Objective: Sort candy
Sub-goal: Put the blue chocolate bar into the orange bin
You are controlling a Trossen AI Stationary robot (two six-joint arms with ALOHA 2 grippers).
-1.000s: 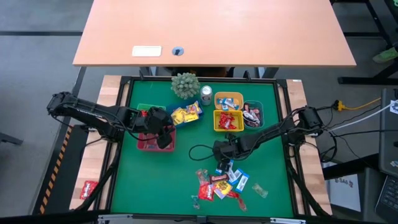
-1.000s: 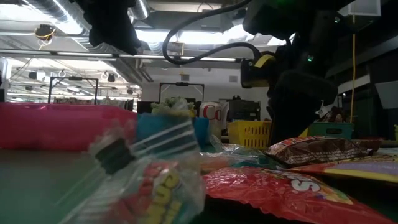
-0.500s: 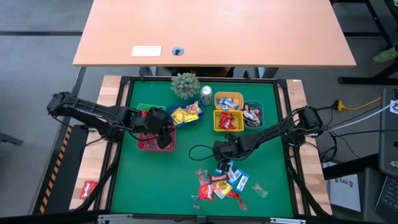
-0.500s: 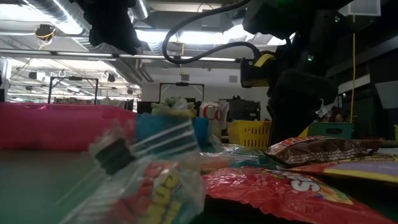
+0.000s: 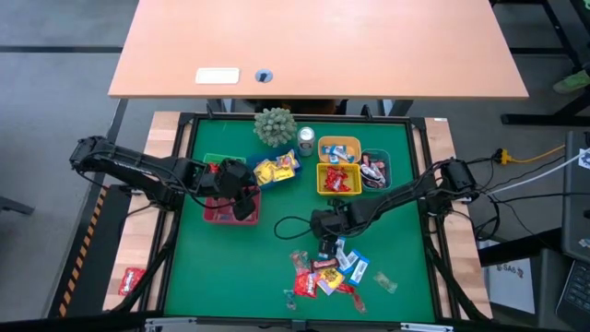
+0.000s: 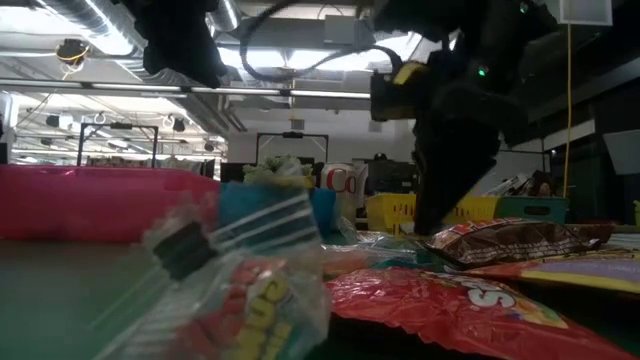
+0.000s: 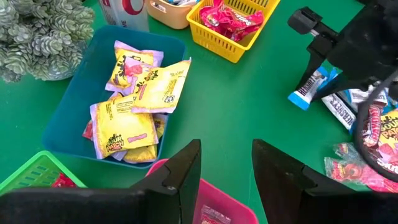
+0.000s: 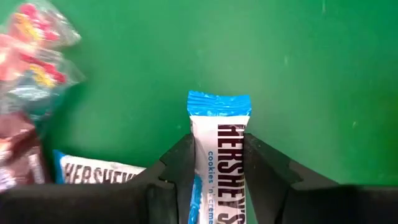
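Since the earlier frame, the right claw (image 5: 329, 242) had shifted a little toward the counter's middle, away from the heap, and in the low view its dark bulk had slid sideways. We saw it pinching a blue-and-white bar (image 8: 217, 158) between its fingers (image 8: 180, 165), the wrapper's blue end sticking out past the tips above the green counter (image 8: 311, 74). A second blue-and-white bar (image 8: 99, 173) lay just beside it. The rest of the candy (image 5: 323, 277) sat heaped near the counter's front edge. The left claw (image 7: 225, 168) hung spread and empty over the pink bin (image 7: 217, 208).

To do this step well, we judged the grip should be kept firm and the bar lifted straight up before carrying it toward the orange bin (image 5: 339, 148), where similar blue-and-white pieces appeared to lie.
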